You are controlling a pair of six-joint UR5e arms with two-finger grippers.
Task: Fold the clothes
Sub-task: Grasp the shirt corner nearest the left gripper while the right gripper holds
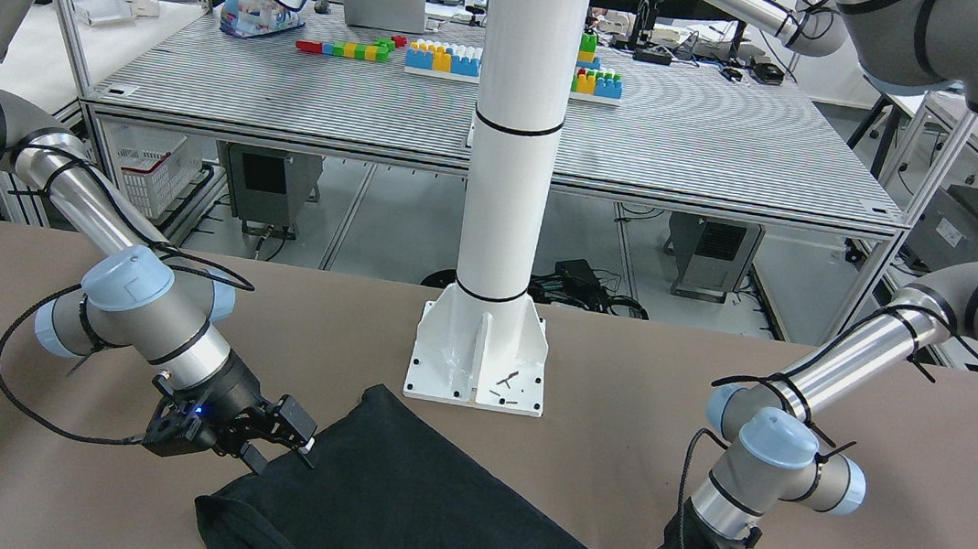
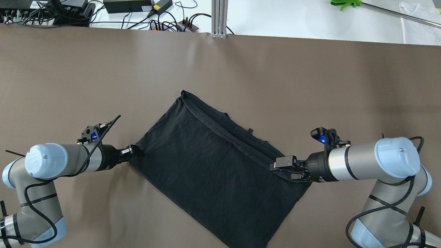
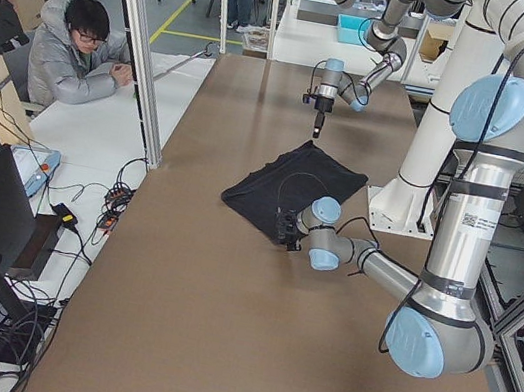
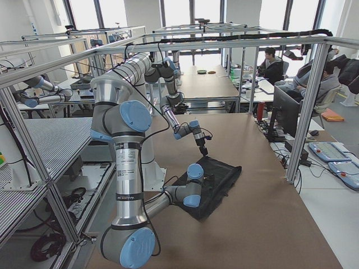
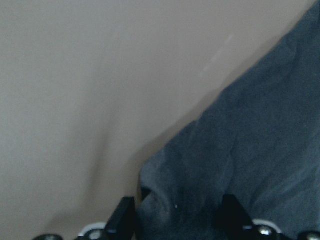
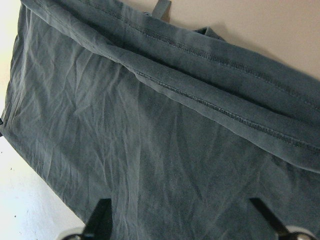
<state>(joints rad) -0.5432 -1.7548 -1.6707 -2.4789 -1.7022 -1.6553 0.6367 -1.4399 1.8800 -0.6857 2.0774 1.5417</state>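
The black garment (image 2: 213, 165) lies flat and diagonal on the brown table, with hemmed layers along its far edge. It also shows in the front view (image 1: 407, 505). My left gripper (image 2: 134, 151) lies low at the garment's left corner. In the left wrist view its fingers (image 5: 125, 217) stand apart with the bunched corner of the cloth (image 5: 250, 150) between them. My right gripper (image 2: 280, 167) is over the garment's right edge, near the hem. In the right wrist view its fingers (image 6: 100, 217) are wide open above the wrinkled fabric (image 6: 150, 150).
The white pillar's base plate (image 1: 480, 356) stands just behind the garment on the robot's side. Cables and power strips (image 2: 165, 20) lie past the table's far edge. A seated person (image 3: 78, 57) is beside the table.
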